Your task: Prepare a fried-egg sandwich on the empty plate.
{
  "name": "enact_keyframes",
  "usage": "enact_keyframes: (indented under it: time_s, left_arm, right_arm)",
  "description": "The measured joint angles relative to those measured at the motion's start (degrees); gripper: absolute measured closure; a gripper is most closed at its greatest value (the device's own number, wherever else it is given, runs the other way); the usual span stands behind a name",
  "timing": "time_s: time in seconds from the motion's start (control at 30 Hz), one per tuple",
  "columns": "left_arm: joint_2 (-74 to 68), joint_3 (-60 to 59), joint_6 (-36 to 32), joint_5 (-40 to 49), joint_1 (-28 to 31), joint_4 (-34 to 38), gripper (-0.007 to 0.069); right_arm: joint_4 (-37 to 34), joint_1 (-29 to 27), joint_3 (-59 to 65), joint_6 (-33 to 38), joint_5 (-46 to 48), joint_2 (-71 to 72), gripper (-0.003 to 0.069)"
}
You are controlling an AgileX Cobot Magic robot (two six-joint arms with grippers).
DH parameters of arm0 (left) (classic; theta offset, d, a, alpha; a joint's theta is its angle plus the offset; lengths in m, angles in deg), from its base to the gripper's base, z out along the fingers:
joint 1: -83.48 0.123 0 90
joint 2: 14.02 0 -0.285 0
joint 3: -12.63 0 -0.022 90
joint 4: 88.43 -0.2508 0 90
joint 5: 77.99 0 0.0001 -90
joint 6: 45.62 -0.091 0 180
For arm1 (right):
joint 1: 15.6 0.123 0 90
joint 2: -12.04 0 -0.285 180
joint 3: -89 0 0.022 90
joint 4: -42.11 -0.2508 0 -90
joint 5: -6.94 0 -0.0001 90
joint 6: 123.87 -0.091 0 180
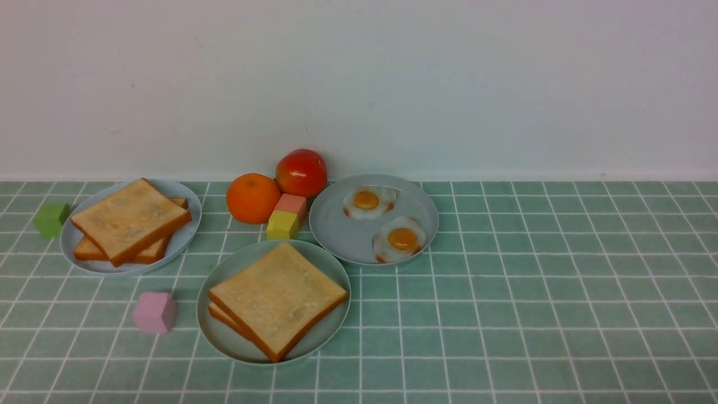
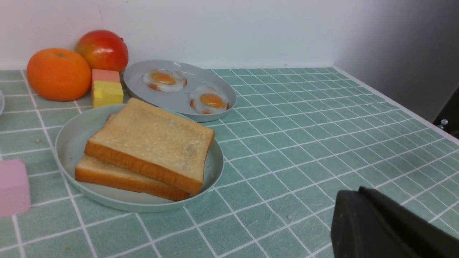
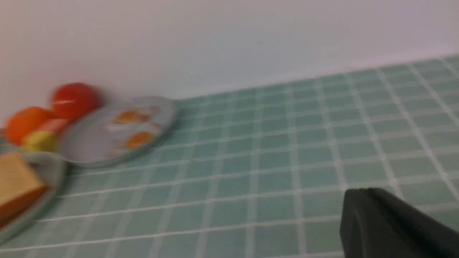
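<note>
Here, both jaws fully closed and empty, well apart from the stacked toast slices on the mint-green plate.

No readable text, label, brand, number or sign anywhere on plates, toast, eggs, fruit, blocks, cloth or wall

Soft, even, bright light fills every view, leaving only faint shadows under the plates. A small glare spot sits on the red fruit. The front and left wrist views are sharp; the right wrist view is smeared by motion blur throughout.
</note>
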Motion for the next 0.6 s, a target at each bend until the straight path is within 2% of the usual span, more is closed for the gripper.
enact_keyframes:
  time_s: [0.1, 0.43, 0.53, 0.6]
  left_arm:
    - [0.0, 0.0, -0.1, 0.0, 0.0, 0.1, 0.0634]
    - [0.0, 0.0, -0.1, 0.1, 0.0, 0.1, 0.0627]
    - [0.0, 0.0, -0.1, 0.1, 0.0, 0.1, 0.0624]
    - [0.0, 0.0, -0.1, 0.1, 0.0, 0.1, 0.0621]
  right_arm:
    - [0.0, -1.7, 0.1, 0.1, 1.7, 0.4, 0.0673]
    - [2.5, -1.7, 0.1, 0.8, 1.3, 0.4, 0.0673]
    - [1.5, -1.7, 0.1, 4.4, 1.6, 0.4, 0.0673]
    - [-3.3, -1.7, 0.1, 11.9, 3.2, 0.4, 0.0673]
